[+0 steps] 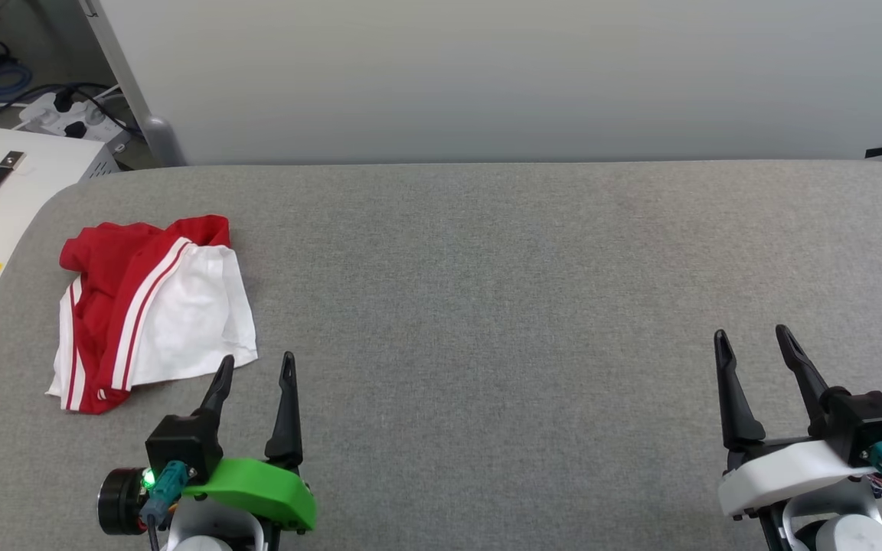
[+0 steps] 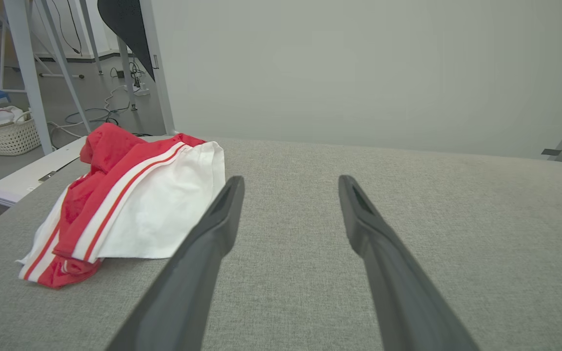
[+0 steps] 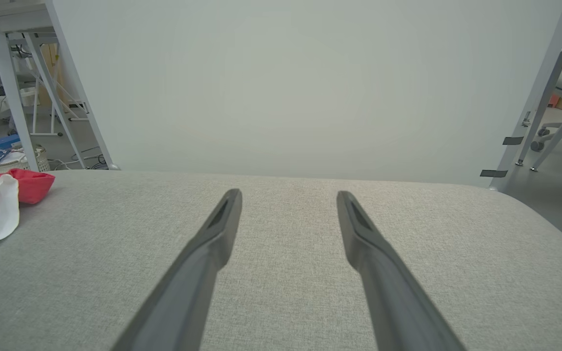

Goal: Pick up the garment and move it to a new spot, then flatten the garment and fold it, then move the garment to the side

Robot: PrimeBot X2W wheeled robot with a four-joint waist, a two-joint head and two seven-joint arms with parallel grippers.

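Head view shows left gripper (image 1: 258, 357) and right gripper (image 1: 750, 332) spread wide, both empty.

1. left gripper (image 1: 257, 358), green-cased: hovering over the counter's (image 1: 487, 306) near-left corner, fingers (image 1: 285, 398) standing wide apart, pointing at the far edge, holding nothing.
2. right gripper (image 1: 750, 332), white-cased: hovering over the near-right corner, fingers likewise standing wide apart, holding nothing.

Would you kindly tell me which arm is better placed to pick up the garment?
The left: the left gripper is open and just beside the garment, while the right gripper, also open, sits far across the table.
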